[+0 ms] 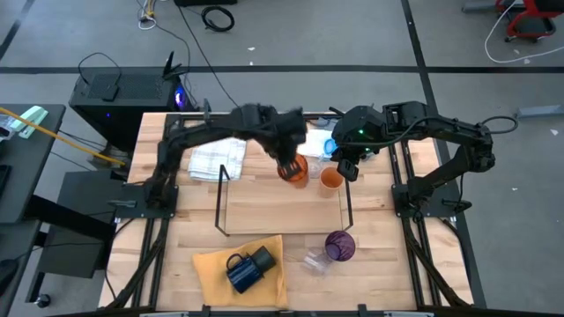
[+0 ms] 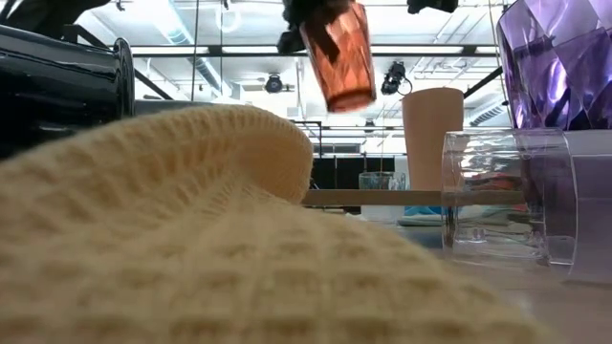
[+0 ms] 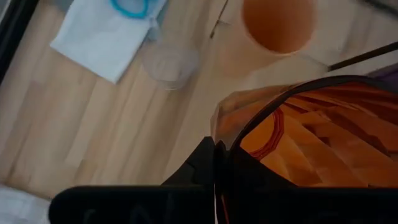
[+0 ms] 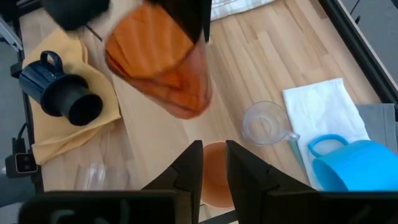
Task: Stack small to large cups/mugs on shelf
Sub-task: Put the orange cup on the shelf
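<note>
My left gripper (image 1: 289,164) is shut on a translucent orange faceted cup (image 2: 340,55), which hangs in the air over the far part of the shelf (image 1: 282,211), a light-wood board in a black wire frame. A matte orange cup (image 1: 330,179) stands upright on the shelf's far right part, just to the right of the hanging cup. My right gripper (image 4: 213,155) hovers above that matte cup (image 4: 214,180), narrowly open, with nothing between its fingers. My left gripper pinches the faceted cup's wall at the rim (image 3: 239,140), one finger inside the mouth and one outside. The fingers come from above, slanting down. The cup hangs below them, mouth up, tilted and clear of the shelf.
A purple cup (image 1: 340,245) and a clear glass on its side (image 1: 315,261) are on the table near the shelf's front right. A navy mug and a black cup (image 1: 249,269) lie on a yellow cloth. A blue mug (image 4: 357,165), a small clear glass (image 4: 264,124) and a white cloth (image 1: 216,158) sit at the back.
</note>
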Controlling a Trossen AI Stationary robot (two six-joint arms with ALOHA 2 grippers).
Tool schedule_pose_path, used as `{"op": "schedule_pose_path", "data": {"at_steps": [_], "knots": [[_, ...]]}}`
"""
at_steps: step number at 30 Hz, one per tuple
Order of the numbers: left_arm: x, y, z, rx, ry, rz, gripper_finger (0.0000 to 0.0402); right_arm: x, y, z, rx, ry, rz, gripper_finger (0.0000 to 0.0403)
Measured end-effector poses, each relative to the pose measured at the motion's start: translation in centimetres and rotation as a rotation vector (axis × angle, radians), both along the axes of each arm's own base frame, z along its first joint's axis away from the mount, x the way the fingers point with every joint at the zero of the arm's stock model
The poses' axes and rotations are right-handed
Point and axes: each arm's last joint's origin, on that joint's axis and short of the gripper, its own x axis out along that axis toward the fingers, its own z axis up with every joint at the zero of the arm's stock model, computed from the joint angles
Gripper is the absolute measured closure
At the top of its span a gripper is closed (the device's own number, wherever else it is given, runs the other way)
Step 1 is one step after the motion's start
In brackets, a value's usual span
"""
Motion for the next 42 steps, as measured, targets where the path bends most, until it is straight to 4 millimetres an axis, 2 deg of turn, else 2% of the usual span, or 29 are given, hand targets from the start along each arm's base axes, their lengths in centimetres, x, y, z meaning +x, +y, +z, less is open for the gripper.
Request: {"op": "schedule_pose_path", "data": {"at_steps": [9,19,22,32,42], "knots": [[2.0,-0.2,-4.0,0.001,0.131,0.025,0.0388,0.0,0.1,0.0,0.016,-0.002,-0.017,0.0328],[3.4,0.0,-5.2,-0.011,0.090,0.056,0.0388,0.0,0.2,0.0,0.027,-0.003,-0.027,0.0328],[3.5,0.1,-5.8,-0.014,0.120,0.056,0.0388,0.0,0.2,0.0,0.028,-0.003,-0.028,0.0328],[3.5,0.2,-5.9,-0.012,0.117,0.053,0.0388,0.0,0.2,0.0,0.034,-0.005,-0.037,0.0328],[4.2,0.3,-7.3,-0.013,0.151,0.045,0.0388,0.0,0.2,0.0,0.034,-0.005,-0.037,0.0328]]}}
